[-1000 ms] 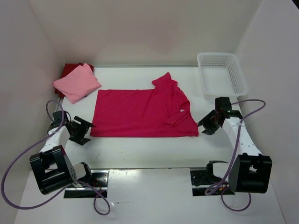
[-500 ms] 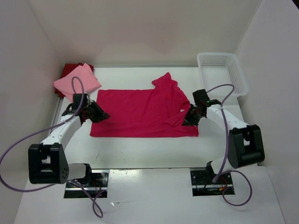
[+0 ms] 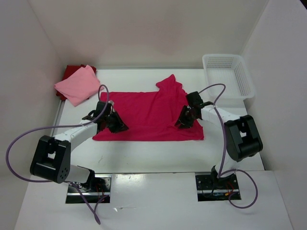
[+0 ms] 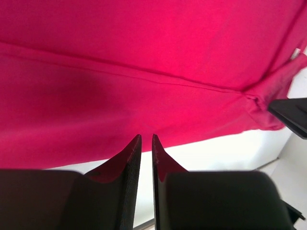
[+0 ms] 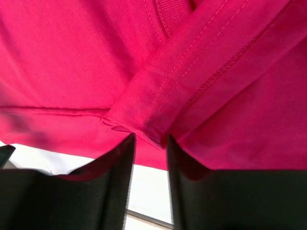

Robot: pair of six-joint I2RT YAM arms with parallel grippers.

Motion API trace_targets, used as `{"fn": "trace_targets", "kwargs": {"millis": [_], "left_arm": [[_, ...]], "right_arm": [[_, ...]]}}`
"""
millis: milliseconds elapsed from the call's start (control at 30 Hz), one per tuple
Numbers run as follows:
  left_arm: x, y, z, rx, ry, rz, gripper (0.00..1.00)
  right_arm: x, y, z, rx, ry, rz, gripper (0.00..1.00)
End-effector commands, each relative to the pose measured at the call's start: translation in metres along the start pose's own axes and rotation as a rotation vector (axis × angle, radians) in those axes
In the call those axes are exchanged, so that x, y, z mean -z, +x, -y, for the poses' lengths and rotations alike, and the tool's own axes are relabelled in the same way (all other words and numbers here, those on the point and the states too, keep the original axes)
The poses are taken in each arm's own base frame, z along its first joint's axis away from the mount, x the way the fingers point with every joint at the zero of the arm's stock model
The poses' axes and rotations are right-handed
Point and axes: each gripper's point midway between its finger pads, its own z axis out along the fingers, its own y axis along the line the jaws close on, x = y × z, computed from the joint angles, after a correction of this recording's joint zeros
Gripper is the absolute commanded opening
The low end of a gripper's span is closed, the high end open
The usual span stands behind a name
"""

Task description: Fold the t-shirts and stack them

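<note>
The crimson-pink t-shirt (image 3: 146,115) lies spread flat on the white table (image 3: 153,153), one sleeve (image 5: 158,105) folded in across its right side. My left gripper (image 3: 120,127) is low at the shirt's near left edge; in the left wrist view its jaws (image 4: 146,137) are closed to a narrow slit above the cloth (image 4: 144,72). My right gripper (image 3: 182,122) is at the folded sleeve; its jaws (image 5: 150,139) stand open with the sleeve's end at their tips. A folded light pink t-shirt (image 3: 79,85) lies on a dark red t-shirt (image 3: 72,70) at the back left.
A white mesh basket (image 3: 228,76) stands at the back right corner. White walls close the table on three sides. Purple cables loop from both arms over the table's sides.
Both arms have swung in from the table's sides onto the crimson-pink shirt, the left to its near left edge, the right to the folded sleeve. The left jaws have closed.
</note>
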Motion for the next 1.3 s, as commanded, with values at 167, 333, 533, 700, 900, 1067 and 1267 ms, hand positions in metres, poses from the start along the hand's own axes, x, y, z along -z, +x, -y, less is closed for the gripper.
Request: {"fn": "trace_targets", "kwargs": {"millis": [167,333,533,700,900,1067,1267], "left_arm": [[-0.006,0.004,-0.018,0.016,-0.042,0.029,0.22],[-0.007,0.006,-0.023,0.018,-0.055,0.029,0.22],[-0.008,0.004,-0.021,0.016,-0.049,0.035,0.23],[-0.007,0.0,-0.022,0.012,-0.045,0.048,0.23],[0.0,-0.005,-0.021,0.003,-0.033,0.065,0.25],[0.011,-0.013,-0.02,-0.026,-0.046,0.091,0.26],[0.021,-0.025,-0.003,-0.111,-0.01,0.106,0.27]], "right_arm": [[-0.009,-0.013,-0.017,0.028,-0.035,0.038,0.23],[-0.01,-0.019,-0.036,0.075,-0.037,0.035,0.05],[-0.023,-0.044,-0.058,0.135,0.004,0.049,0.06],[-0.036,-0.053,-0.073,0.188,0.043,0.051,0.29],[-0.027,-0.072,-0.09,0.243,0.055,0.099,0.4],[0.013,-0.091,-0.093,0.291,0.088,0.21,0.49],[0.04,-0.086,-0.078,0.286,0.087,0.234,0.59]]}}
